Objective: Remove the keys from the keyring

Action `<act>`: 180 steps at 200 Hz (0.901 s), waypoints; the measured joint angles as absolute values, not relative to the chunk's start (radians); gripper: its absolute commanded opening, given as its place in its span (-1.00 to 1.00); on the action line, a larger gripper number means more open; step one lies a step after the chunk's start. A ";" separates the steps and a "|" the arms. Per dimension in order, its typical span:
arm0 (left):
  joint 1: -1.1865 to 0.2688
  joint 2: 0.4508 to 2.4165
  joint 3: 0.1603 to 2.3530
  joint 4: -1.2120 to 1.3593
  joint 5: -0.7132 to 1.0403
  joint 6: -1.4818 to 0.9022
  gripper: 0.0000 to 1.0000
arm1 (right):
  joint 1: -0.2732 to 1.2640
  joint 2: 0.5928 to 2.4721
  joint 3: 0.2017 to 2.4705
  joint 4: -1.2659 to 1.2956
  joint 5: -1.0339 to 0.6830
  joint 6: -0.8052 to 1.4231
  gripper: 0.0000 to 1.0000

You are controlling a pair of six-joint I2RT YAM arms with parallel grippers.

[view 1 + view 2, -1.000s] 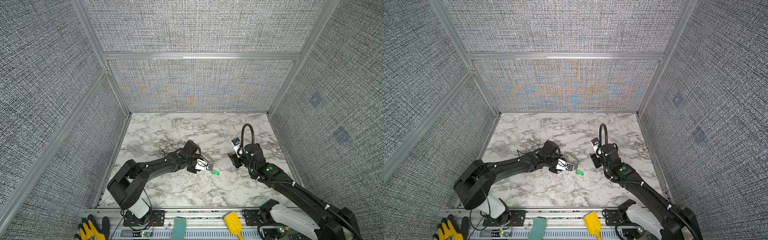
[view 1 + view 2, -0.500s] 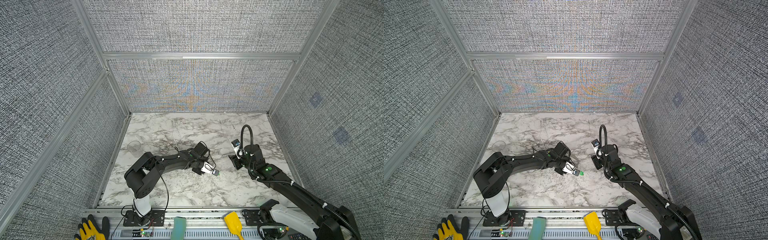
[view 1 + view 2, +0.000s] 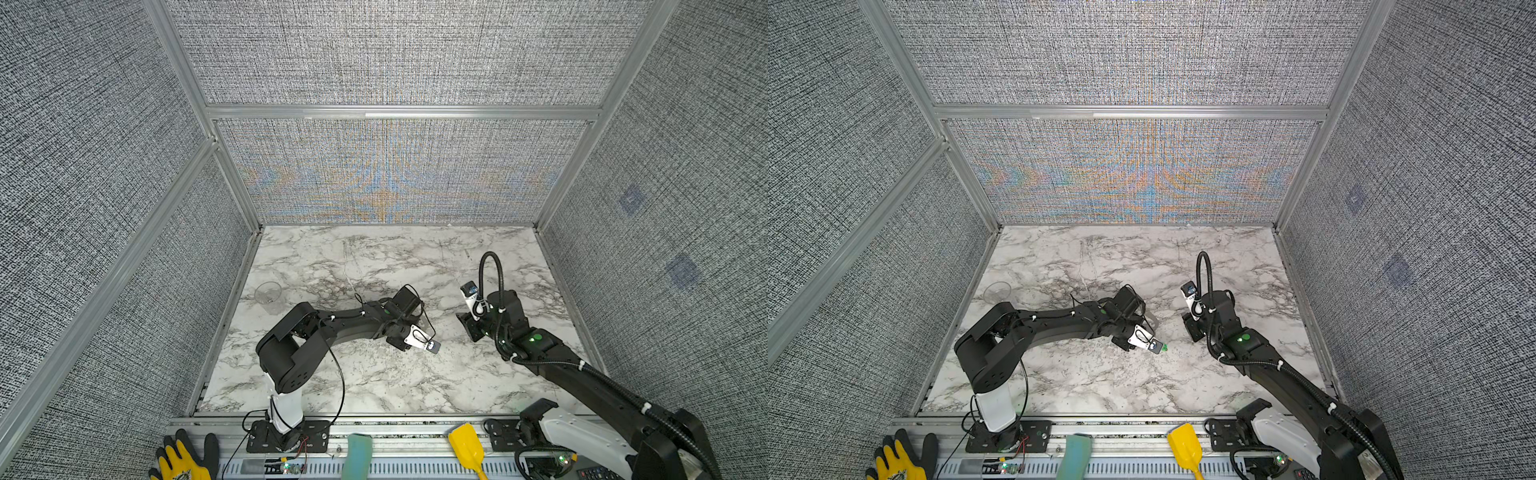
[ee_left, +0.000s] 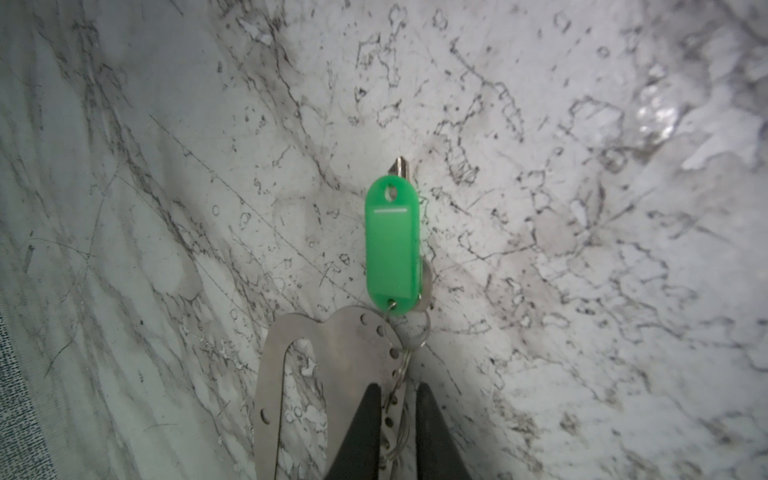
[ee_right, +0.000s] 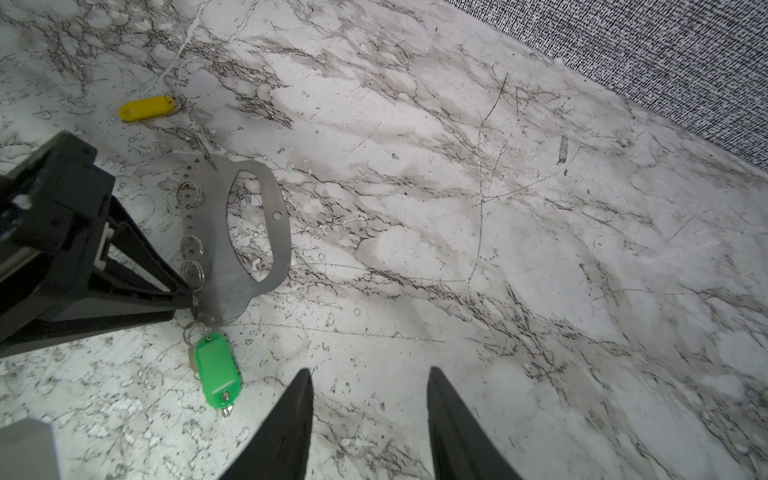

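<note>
item: keyring (image 5: 232,266), flat grey metal plate with an oval opening, lower left of the right wrist view, lying on the marble table (image 5: 498,249); i judge it stiff, thin and slick, best pinched across its straight holed edge rather than the wide loop

item: green tag (image 4: 390,245), centre of the left wrist view, hung by a small ring (image 4: 415,332) from the plate's end, with a metal key (image 4: 401,166) peeking out from under it; light plastic, loose on its ring, so i expect it to swing or slide when nudged; i would take it across its flat faces, or work at the ring itself

item: yellow tag (image 5: 145,109), upper left of the right wrist view, flat on the table and close beside the plate's end, not clearly off

tool: left gripper (image 4: 399,415), bottom centre of its own view, jaws narrow and pinched on the plate's holed edge

tool: right gripper (image 5: 370,407), bottom centre of its own view, jaws wide and holding nothing, near the green tag but not touching it
</note>
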State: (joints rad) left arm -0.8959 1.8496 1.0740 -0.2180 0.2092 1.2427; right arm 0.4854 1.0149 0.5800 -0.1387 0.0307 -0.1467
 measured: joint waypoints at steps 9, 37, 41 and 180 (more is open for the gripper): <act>-0.898 1.851 1.075 -0.218 0.208 1.239 -0.65 | 0.485 1.015 0.580 -0.139 0.024 -0.147 -0.12; -0.903 1.856 1.075 -0.216 0.209 1.232 -0.67 | 0.485 1.015 0.578 -0.138 0.020 -0.147 -0.16; -0.904 1.856 1.075 -0.215 0.209 1.230 -0.68 | 0.485 1.015 0.577 -0.138 0.020 -0.147 -0.17; -0.912 1.827 1.062 -0.202 0.190 1.145 -0.96 | 0.485 1.023 0.567 -0.138 -0.024 -0.158 -0.25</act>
State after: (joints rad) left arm -0.9119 1.8267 1.0618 -0.2020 0.1898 1.1450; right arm 0.4854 1.0225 0.5674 -0.1375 -0.0242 -0.1577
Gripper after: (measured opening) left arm 0.047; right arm 0.379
